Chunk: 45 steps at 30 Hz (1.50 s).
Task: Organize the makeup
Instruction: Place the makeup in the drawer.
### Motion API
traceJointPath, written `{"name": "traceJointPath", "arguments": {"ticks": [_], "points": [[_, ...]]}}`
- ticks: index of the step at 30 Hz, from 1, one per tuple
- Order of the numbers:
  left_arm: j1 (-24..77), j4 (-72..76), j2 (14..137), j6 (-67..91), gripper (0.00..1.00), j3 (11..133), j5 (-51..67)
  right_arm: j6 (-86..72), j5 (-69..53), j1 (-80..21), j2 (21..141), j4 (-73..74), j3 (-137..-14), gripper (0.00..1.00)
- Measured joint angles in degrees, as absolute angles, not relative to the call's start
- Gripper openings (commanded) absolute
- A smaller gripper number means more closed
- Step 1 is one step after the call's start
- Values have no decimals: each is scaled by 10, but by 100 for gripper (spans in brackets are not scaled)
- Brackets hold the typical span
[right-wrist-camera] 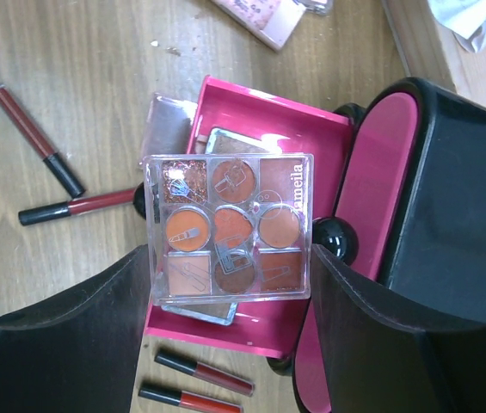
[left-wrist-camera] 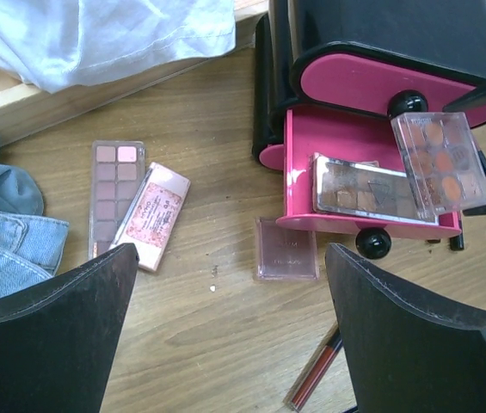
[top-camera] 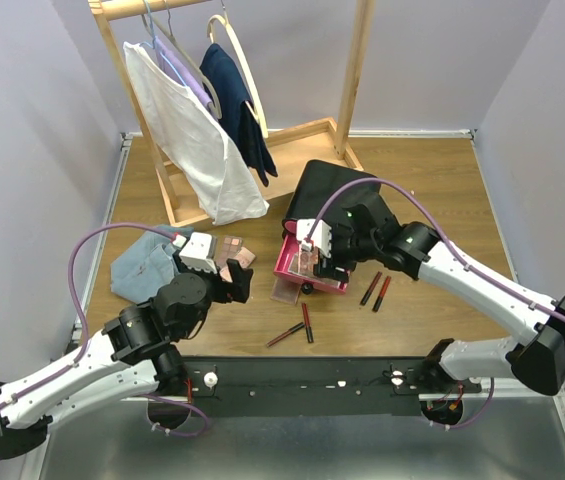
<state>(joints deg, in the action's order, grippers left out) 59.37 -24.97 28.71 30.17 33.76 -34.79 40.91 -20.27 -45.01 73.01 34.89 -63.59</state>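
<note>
From above, we see the right gripper (top-camera: 314, 262) over the open pink drawer (top-camera: 312, 283) of the glossy black box (top-camera: 337, 185). The left gripper (top-camera: 234, 283) hangs beside flat palettes (top-camera: 237, 250) on the wood-grain table (top-camera: 432, 180). Slim lip tubes (top-camera: 377, 290) lie in two pairs, one right of the drawer and one nearer the arm bases. In the left wrist view, the curved matte fingers (left-wrist-camera: 53, 335) stand wide apart and hold nothing. A long rectangular eyeshadow palette (left-wrist-camera: 115, 198) lies with its long axis up the frame, and a tilted pink patterned case (left-wrist-camera: 150, 217) overlaps it. In the right wrist view, the fingers (right-wrist-camera: 79, 344) press two opposite edges of a clear square nine-pan palette (right-wrist-camera: 230, 228). It is held flat above the drawer, its lettered edge toward the box, over a mirrored palette (right-wrist-camera: 234, 142).
</note>
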Motion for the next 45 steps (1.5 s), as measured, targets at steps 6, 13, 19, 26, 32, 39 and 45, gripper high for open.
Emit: {"name": "traceJointPath", "arguments": {"ticks": [6, 13, 19, 26, 32, 39, 45], "points": [[594, -259, 281, 305, 99, 336, -349, 397, -187, -450, 742, 333, -636, 33], [594, -263, 260, 312, 99, 332, -350, 369, -168, -451, 756, 315, -636, 33], [594, -263, 249, 316, 99, 326, -350, 330, -161, -452, 757, 304, -636, 34], [594, -263, 246, 316, 99, 322, -350, 301, -157, -452, 760, 294, -636, 34], [594, -263, 239, 319, 99, 314, -350, 291, -157, -452, 762, 288, -636, 33], [594, -264, 232, 324, 99, 305, -351, 279, -143, -457, 766, 270, -634, 35], [594, -265, 226, 327, 99, 304, -352, 295, -110, -454, 775, 226, -630, 45]]}}
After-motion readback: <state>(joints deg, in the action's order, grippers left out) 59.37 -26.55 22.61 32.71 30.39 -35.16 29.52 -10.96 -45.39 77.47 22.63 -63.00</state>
